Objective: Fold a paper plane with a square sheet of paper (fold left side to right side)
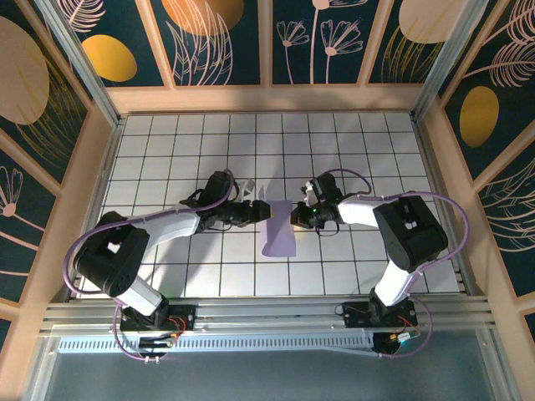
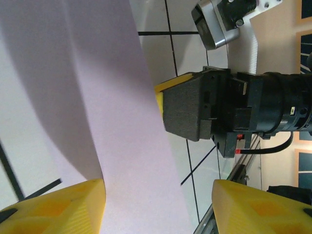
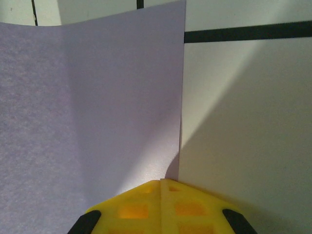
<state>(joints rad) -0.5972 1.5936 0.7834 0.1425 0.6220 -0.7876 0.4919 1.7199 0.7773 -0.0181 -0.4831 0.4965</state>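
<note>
Pinching the square sheet of paper (image 1: 279,236) by its right-hand edge with the right tool (image 1: 298,216), just right of centre in the top view, on the white-tiled tabletop (image 1: 351,150). Facing it from the left with the left tool (image 1: 261,211), close against the sheet's upper left edge.

Through the right wrist camera: showing yellow fingers (image 3: 136,210) pressed together at bottom centre, closed on the sheet's straight right edge. Rising from there over the left two thirds of the frame, lavender and bowed along a soft vertical bend near the left. Leaving bare tile to the right of that edge, crossed by one dark grid line (image 3: 243,32) near the top.

Through the left wrist camera: holding the left tool spread wide, one yellow finger at lower left, the other at lower right, with the sheet running as a slanted band from upper left down between them. Meeting that band's right edge at mid-frame with the right tool's yellow tip.

From above again: leaving open tiles across the whole upper half, out to both sides, and in the rows below the sheet's lower edge, as far as the wooden walls (image 1: 267,98).
</note>
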